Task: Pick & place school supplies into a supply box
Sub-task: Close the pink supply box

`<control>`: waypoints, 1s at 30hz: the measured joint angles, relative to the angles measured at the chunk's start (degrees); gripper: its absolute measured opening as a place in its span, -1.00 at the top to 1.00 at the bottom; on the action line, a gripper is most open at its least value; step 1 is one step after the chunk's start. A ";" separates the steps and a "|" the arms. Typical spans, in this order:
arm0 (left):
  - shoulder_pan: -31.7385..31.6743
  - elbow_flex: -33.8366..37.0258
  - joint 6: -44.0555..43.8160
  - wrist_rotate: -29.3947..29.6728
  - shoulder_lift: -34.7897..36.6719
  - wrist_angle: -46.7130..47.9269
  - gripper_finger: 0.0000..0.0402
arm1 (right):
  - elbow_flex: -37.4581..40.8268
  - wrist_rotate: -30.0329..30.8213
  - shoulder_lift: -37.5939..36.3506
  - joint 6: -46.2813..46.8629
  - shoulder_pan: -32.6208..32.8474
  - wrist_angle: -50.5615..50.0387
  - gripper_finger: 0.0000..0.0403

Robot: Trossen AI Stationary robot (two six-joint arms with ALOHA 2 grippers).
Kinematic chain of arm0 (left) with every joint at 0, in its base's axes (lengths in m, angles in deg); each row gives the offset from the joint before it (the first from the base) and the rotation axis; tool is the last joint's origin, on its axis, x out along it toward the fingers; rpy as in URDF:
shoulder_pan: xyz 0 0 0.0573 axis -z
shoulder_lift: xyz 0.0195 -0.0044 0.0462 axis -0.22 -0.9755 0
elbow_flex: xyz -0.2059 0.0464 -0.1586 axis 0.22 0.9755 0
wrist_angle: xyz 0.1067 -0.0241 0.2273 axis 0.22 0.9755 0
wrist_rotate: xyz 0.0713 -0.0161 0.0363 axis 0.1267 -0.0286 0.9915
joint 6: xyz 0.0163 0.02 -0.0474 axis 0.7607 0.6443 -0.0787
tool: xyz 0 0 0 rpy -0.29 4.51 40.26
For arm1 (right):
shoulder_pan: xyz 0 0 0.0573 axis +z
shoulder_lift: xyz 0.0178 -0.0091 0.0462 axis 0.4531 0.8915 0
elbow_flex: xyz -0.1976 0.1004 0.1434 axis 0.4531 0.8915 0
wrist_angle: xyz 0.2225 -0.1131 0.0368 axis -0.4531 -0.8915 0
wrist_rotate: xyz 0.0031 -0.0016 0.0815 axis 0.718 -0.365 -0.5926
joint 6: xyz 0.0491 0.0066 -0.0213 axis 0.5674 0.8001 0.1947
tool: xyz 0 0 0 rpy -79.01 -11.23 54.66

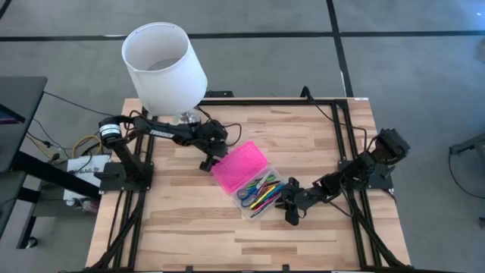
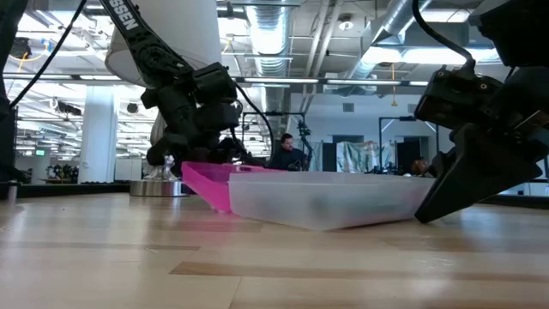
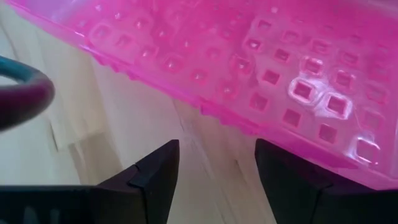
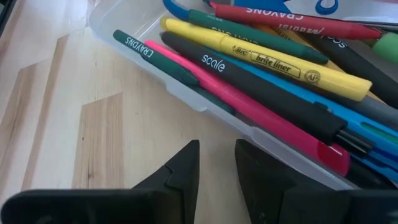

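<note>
Pens (image 4: 249, 81) in right wrist view show printed lettering.

1. Floor (image 1: 409, 68): grey, smooth, crossed by dark seam lines, seen around the table in the high view.
2. Table (image 1: 189, 220): light wooden planks, edged by a black metal frame (image 1: 345, 152).
3. Lampshade (image 1: 163, 64): white, cylindrical, open at the top, standing at the table's far edge.
4. Ceiling (image 2: 343, 34): exposed silver ducts and pipes, with bright strip lights.
5. Column (image 2: 99, 137): white, in the open hall behind the table.
6. Person (image 2: 287, 153): seated far off in the room.
7. Cables (image 1: 53, 144): lying on the floor beside the table.
</note>
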 joint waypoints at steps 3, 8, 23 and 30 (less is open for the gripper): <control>0.20 -0.06 1.36 -1.79 0.04 -0.33 -0.04 | 0.00 -0.02 0.00 0.00 0.00 -0.02 0.50; 0.81 -0.08 1.80 -2.11 0.06 -0.59 -0.04 | 0.00 -0.08 -0.02 0.00 0.02 -0.07 0.50; 0.85 -0.22 3.84 -3.49 0.26 -1.01 -0.04 | 0.00 -0.15 -0.02 -0.02 0.02 -0.09 0.50; 0.83 -0.30 4.92 -4.48 0.28 -1.04 -0.04 | 0.00 -0.17 -0.02 -0.02 0.02 -0.09 0.50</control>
